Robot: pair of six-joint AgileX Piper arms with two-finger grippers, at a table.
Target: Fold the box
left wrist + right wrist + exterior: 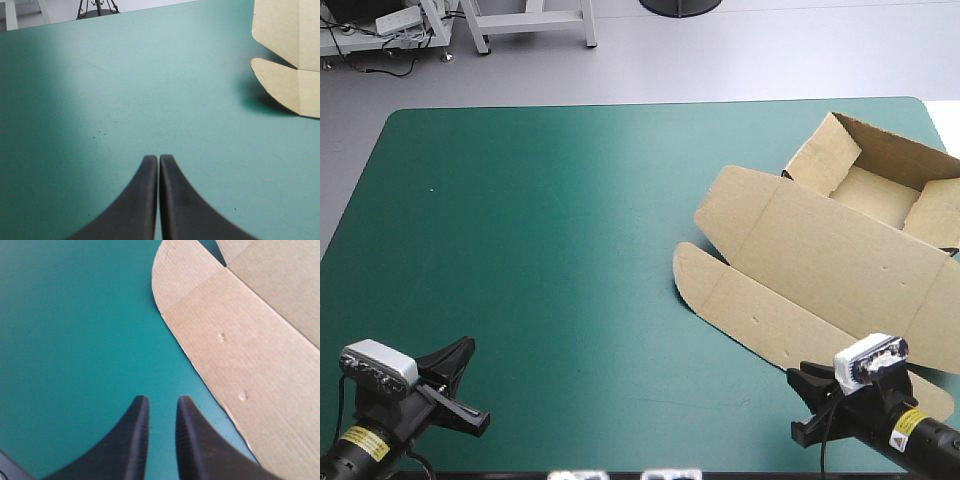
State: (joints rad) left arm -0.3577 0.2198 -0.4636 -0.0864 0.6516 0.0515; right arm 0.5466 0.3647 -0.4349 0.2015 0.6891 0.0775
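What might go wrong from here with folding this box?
The box lies near the table's right edge; a push may slide it off. Its lid lies flat, so the right gripper beside it might shove rather than lift it. The left gripper is too far to steady it.

Ahead of the left gripper (pixel 159 158) the teal-green table cover (pixel 125 90) lies bare and free. Just beside and ahead of the right gripper (pixel 162 399), the flat flap of the brown cardboard box (pixel 260 345) obstructs.

Brown box (pixel 820 250): open tray, lid flat.
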